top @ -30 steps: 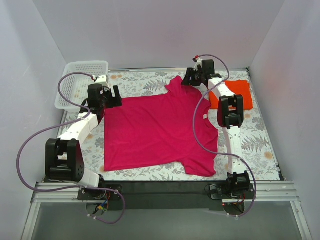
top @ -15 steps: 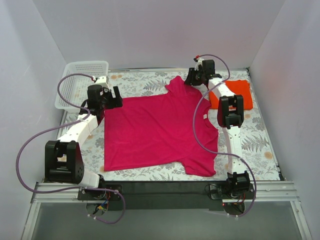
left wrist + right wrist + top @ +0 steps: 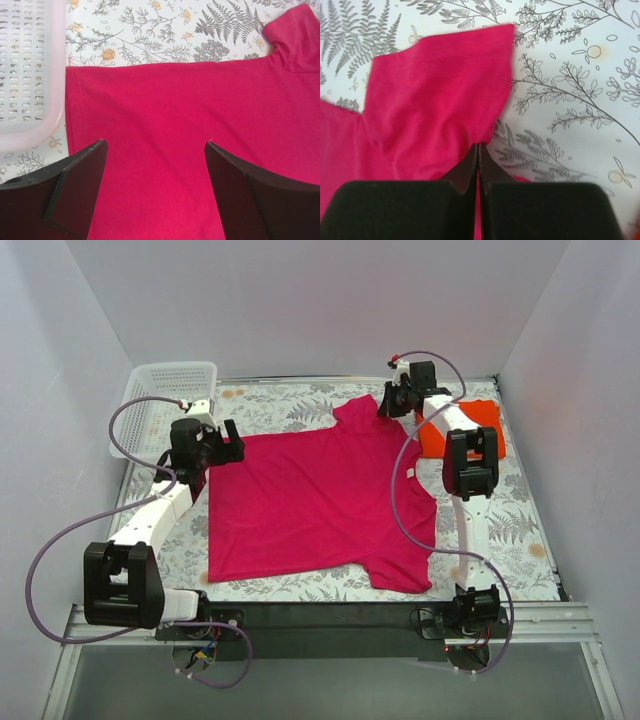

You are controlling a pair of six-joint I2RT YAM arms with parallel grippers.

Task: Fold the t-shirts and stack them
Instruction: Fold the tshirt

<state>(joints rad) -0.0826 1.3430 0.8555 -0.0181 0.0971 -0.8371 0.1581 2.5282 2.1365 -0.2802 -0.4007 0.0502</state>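
The magenta t-shirt (image 3: 310,500) lies spread flat on the fern-print table, with its sleeves at the far and near right. My right gripper (image 3: 386,405) is at the far sleeve (image 3: 440,95). Its jaws (image 3: 478,146) are shut on the cloth where the sleeve meets the shoulder, and pink shows between the fingers. My left gripper (image 3: 226,440) hovers open above the shirt's far-left hem corner (image 3: 80,80), with flat cloth between its fingertips (image 3: 155,142). The orange-red t-shirt (image 3: 487,416) lies folded at the far right, partly hidden by the right arm.
A white lattice basket (image 3: 170,370) stands at the far left corner, and its rim (image 3: 30,137) is just left of the shirt's hem. White walls enclose the table on three sides. A purple cable loops over the shirt's right side (image 3: 395,490).
The right gripper has closed on the far sleeve's base and shifted slightly right. The left arm has shifted a little, and its gripper is still open over the hem corner.
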